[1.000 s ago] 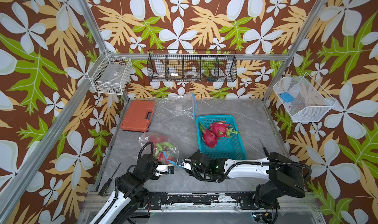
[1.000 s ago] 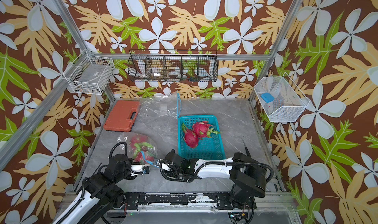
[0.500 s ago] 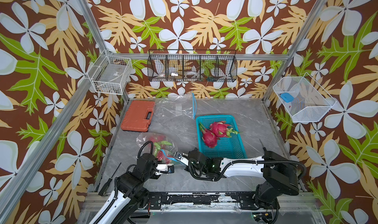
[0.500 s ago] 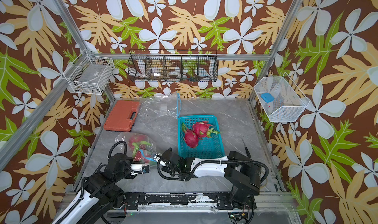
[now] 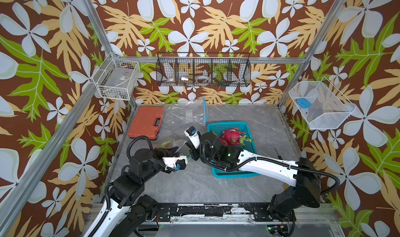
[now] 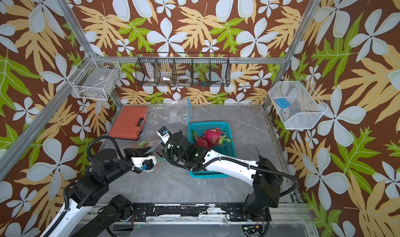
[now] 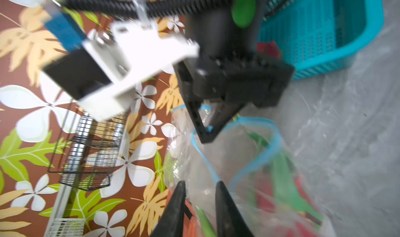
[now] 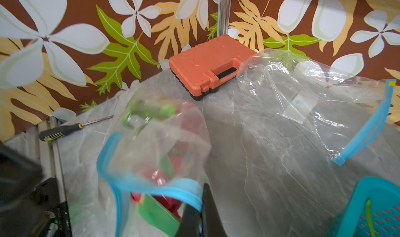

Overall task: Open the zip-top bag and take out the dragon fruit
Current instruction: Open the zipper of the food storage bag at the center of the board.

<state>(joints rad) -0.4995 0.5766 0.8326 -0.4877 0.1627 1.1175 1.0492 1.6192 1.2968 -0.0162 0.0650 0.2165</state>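
A clear zip-top bag (image 8: 155,138) with a blue zip rim is held up above the front left of the table, its mouth pulled open. Inside it a dragon fruit (image 8: 164,177) shows blurred, red and green. My right gripper (image 8: 201,201) is shut on the blue rim. My left gripper (image 7: 200,183) is at the mouth's opposite side, jaws apart with clear film between them. In both top views the two grippers (image 5: 176,150) (image 6: 171,153) meet over the bag (image 5: 171,141). Two more dragon fruit (image 6: 213,134) lie in the turquoise basket (image 5: 236,173).
An empty zip bag (image 5: 186,114) lies at the back next to an orange tool case (image 5: 146,122). A screwdriver (image 8: 60,132) rests at the table's left edge. Wire baskets (image 5: 203,70) hang on the walls. My right arm reaches across the turquoise basket's front.
My right gripper has shut on the blue rim and pulled it up and back, opening the mouth. My left gripper's jaws, shut before, have parted.
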